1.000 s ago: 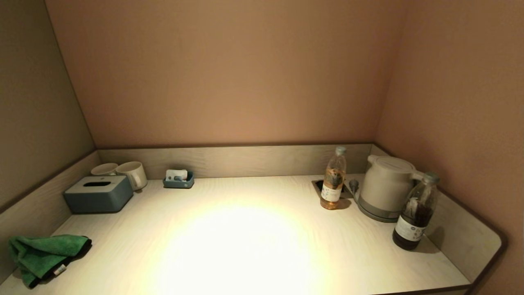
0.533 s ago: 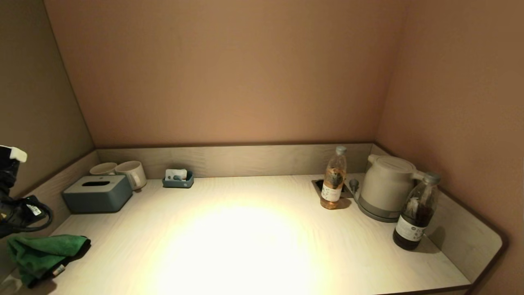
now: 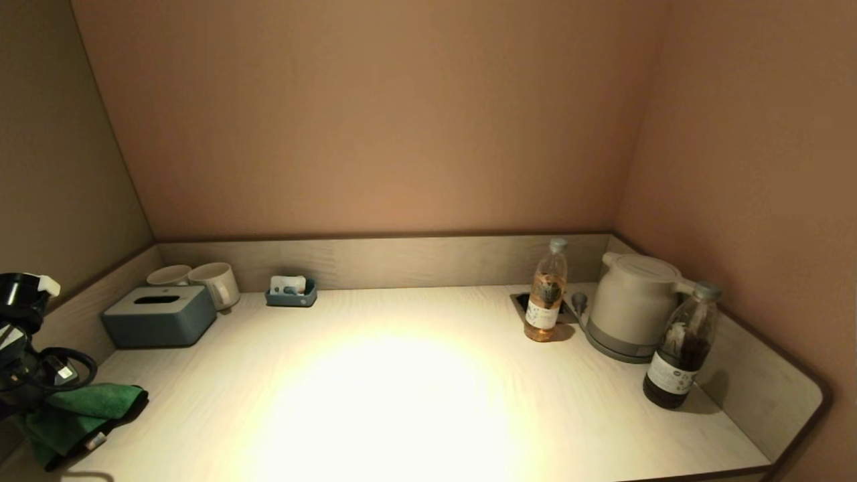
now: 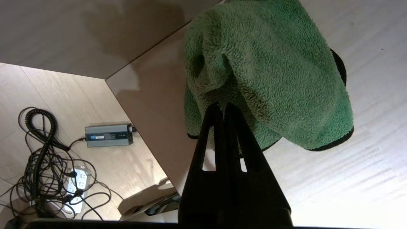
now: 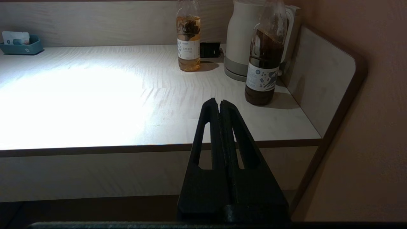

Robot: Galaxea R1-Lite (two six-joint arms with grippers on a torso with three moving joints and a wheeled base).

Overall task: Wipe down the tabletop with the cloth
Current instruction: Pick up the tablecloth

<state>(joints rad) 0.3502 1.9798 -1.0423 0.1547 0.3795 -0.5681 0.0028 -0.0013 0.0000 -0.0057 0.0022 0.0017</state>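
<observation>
The green cloth (image 3: 90, 405) lies crumpled at the near left corner of the pale tabletop (image 3: 415, 402). My left arm (image 3: 27, 355) reaches in from the left edge, just over the cloth. In the left wrist view the left gripper (image 4: 221, 106) is shut, its tips over the near edge of the cloth (image 4: 273, 73) with nothing seen between them. My right gripper (image 5: 219, 102) is shut and empty, parked low in front of the table's front edge at the right; it does not show in the head view.
A grey tissue box (image 3: 159, 316), two mugs (image 3: 215, 284) and a small blue tray (image 3: 292, 293) stand at the back left. A light-tea bottle (image 3: 546, 294), a white kettle (image 3: 633, 304) and a dark bottle (image 3: 677, 348) stand at the right. Low walls border three sides.
My left arm has come into view from the left and has dropped lower and closer over the cloth. The cloth and everything else stay where they were.
</observation>
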